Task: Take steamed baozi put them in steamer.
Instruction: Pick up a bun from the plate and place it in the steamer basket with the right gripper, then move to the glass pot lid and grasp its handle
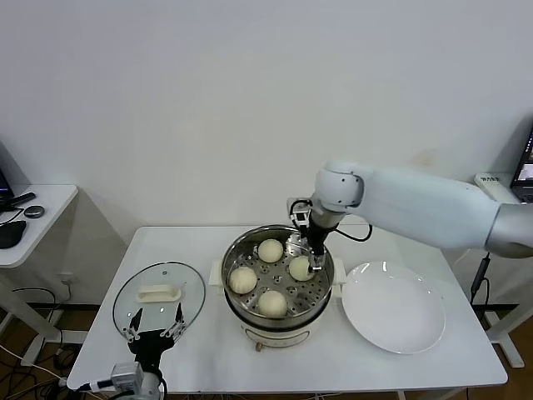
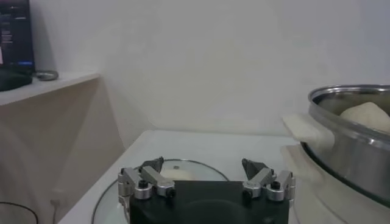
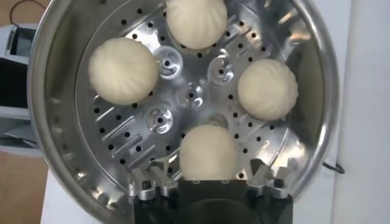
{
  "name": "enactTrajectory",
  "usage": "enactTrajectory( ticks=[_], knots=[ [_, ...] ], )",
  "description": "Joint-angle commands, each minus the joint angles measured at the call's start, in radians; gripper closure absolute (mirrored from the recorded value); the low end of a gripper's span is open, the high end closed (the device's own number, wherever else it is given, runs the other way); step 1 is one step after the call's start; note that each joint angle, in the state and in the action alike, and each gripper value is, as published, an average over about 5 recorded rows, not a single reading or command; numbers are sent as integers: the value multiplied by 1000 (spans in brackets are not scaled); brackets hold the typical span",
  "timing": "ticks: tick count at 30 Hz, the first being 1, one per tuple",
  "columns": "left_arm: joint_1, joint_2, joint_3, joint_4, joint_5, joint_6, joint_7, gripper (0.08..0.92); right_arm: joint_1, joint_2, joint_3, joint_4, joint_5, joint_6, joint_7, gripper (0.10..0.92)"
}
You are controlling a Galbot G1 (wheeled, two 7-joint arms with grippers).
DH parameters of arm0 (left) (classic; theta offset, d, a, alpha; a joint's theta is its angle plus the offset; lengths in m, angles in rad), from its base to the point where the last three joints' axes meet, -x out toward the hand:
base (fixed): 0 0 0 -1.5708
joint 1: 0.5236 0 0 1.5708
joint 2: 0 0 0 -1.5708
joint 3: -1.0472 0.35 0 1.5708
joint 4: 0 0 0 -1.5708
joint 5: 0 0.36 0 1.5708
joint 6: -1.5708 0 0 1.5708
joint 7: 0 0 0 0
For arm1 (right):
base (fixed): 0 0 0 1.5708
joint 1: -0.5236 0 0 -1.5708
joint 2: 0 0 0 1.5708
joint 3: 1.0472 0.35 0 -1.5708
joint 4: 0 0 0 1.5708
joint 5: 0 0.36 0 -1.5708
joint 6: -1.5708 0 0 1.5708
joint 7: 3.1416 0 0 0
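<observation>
Steamed baozi, four in all, sit on the perforated tray of the steamer [image 1: 278,279] at the middle of the white counter [image 1: 208,350], spaced in a ring: one near [image 1: 272,302], one left [image 1: 242,279], one right [image 1: 301,267] and one far [image 1: 270,249]. At the counter's near left edge the left pincer [image 1: 155,327] hovers idle, its fingers spread wide and holding nothing, just over the near rim of a round glass lid [image 1: 159,291] that lies flat on the counter left of the steamer. The left wrist view shows those open fingers [image 2: 146,180] above the lid [image 2: 195,167], with the steamer's steel wall [image 2: 347,146] and a cream side handle [image 2: 308,129] beside it. To the right of the steamer lies a flat white plate [image 1: 393,307], bare. The right arm reaches in from the right, its right pincer [image 1: 310,261] lowered inside the steamer over the right-hand bun. In the right wrist view its fingers [image 3: 146,181] stand apart on either side of that bun [image 3: 208,152], released and not pressing it, while the other three buns [image 3: 122,70] [image 3: 195,22] [image 3: 267,89] rest around the tray [image 3: 190,94]. Beyond the counter rises a plain white wall [image 1: 250,100], with a small side table [image 1: 33,217] at far left.
</observation>
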Motion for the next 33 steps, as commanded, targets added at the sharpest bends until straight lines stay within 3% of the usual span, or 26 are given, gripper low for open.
enactTrajectory(
  ticks=[1,6,17,25,33],
  knots=[
    [14,-7,-1,-19,1,-1,4,177,-68,-143,362,19,39,35,39,204],
    [48,-1,5,-49,12,-8,9,177,-158,-227,636,30,106,121,129,203],
    [100,22,-36,-84,-33,-100,-11,177,-764,-313,1328,160,212,285,653,203],
    [87,3,-34,-144,18,-116,0,177,-1262,-140,1774,262,179,416,846,203],
    [16,40,-69,-71,134,-141,-3,177,-1594,98,1974,289,143,539,987,203]
  ],
)
